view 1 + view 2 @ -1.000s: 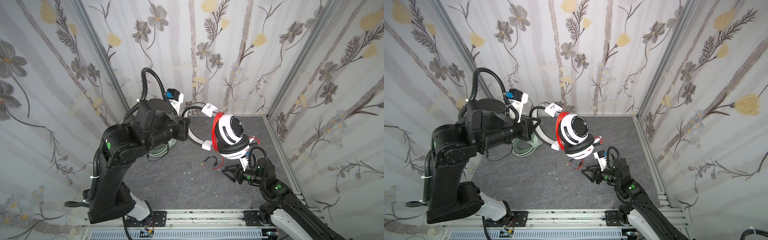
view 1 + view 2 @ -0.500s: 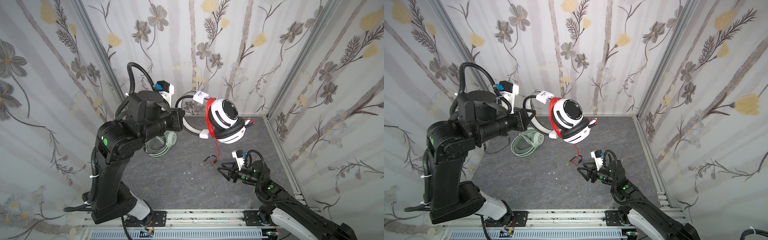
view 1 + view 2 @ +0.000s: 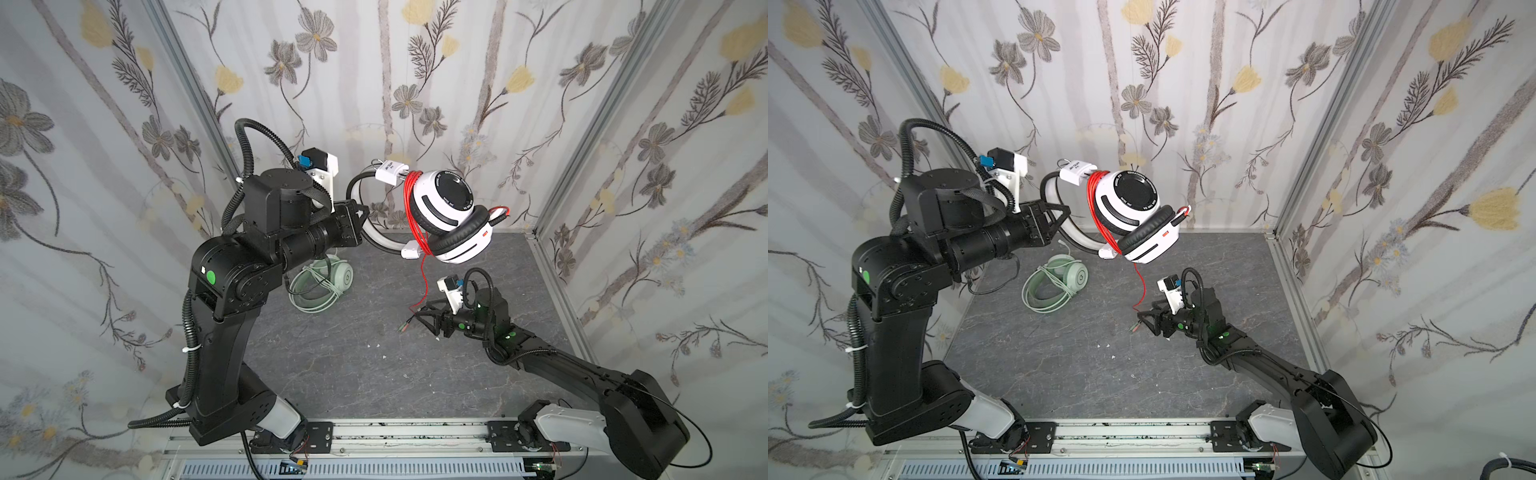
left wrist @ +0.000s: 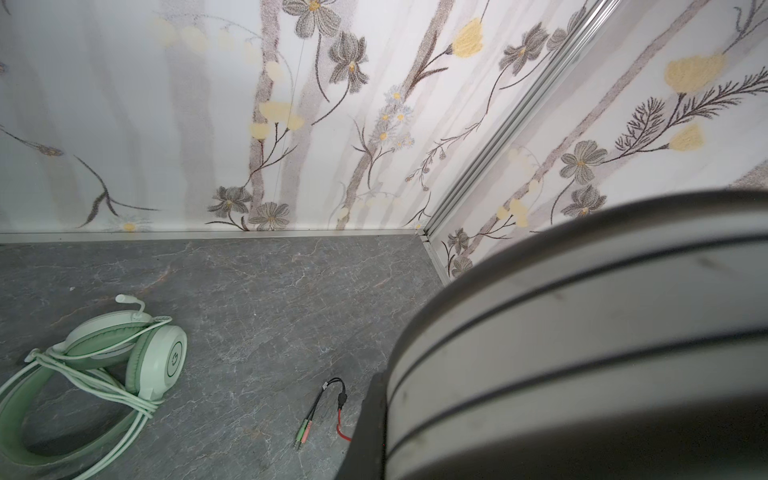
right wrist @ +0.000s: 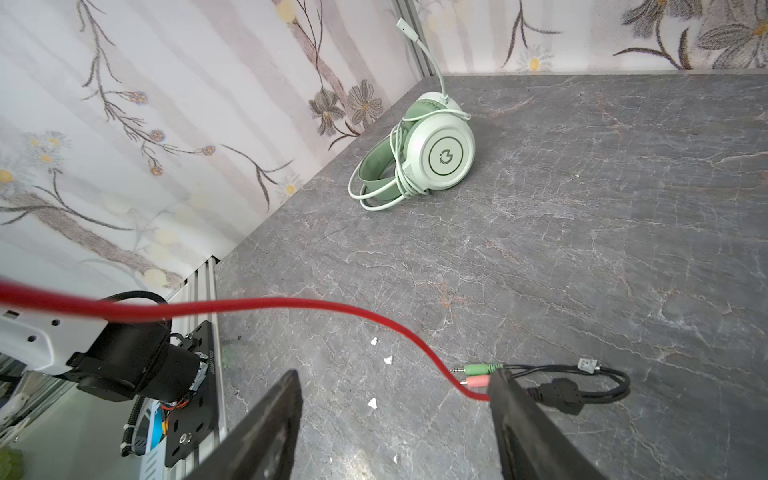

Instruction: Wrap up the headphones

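My left gripper is shut on the white headband of the white-and-black headphones, holding them high near the back wall in both top views. Red cable is wound round the cups, and one strand hangs down to the floor. Its green and pink plugs lie there beside my right gripper. That gripper is open, low over the floor, with nothing between its fingers. The mint green headphones, cable wrapped round them, lie at the back left.
Flowered walls close in the grey floor on three sides. A metal rail carrying both arm bases runs along the front edge. Small white crumbs lie near the right gripper. The left arm's base stands at the front left.
The left arm has raised the white-and-black headphones up and back toward the wall. The right gripper has moved left and further in over the floor, and its jaws have opened wider.
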